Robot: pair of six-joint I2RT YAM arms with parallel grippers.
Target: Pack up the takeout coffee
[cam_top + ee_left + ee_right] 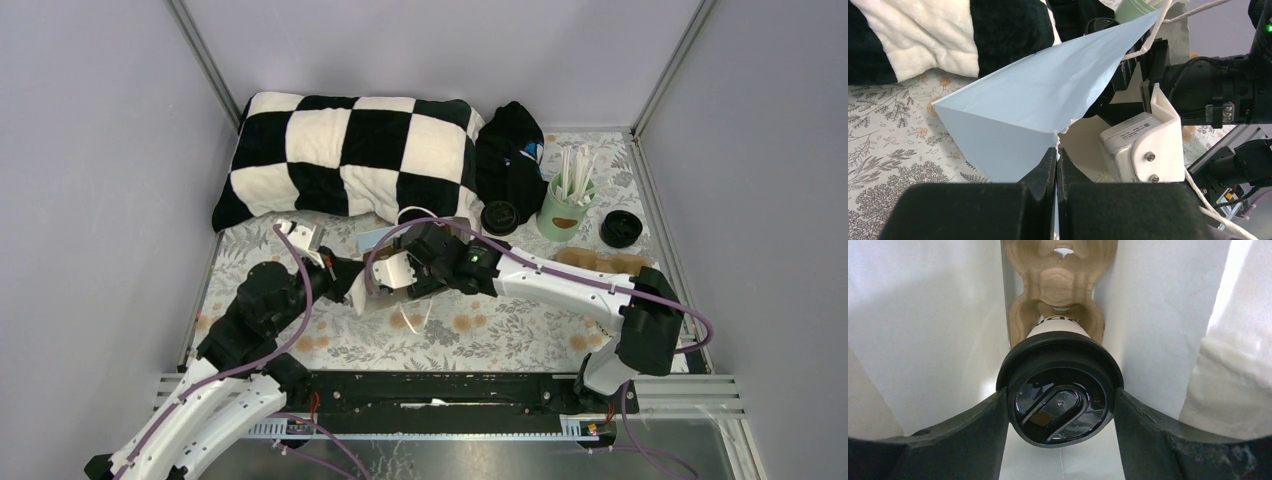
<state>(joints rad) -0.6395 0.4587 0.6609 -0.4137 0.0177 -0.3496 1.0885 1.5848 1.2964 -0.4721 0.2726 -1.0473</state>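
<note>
In the right wrist view the takeout coffee [1060, 395], a white cup under a glossy black lid, is deep inside a white paper bag [923, 330]. My right gripper [1062, 407] grips the coffee, one finger pressing each side of the lid. Beyond the cup, a brown pulp carrier [1058, 285] lies in the bag, its lobes around the cup's far end. My left gripper [1056, 152] is shut on the bag's torn rim [1038, 95], holding the mouth up. From above, the bag [392, 272] lies between both grippers and hides the coffee.
A black-and-white checkered pillow [340, 155] and a black cloth [510, 150] lie along the back. A mint-green cup of white sticks [563, 210] stands at the back right between two loose black lids [498, 217] [620, 228]. A flat brown carrier [600, 262] lies beside the right arm.
</note>
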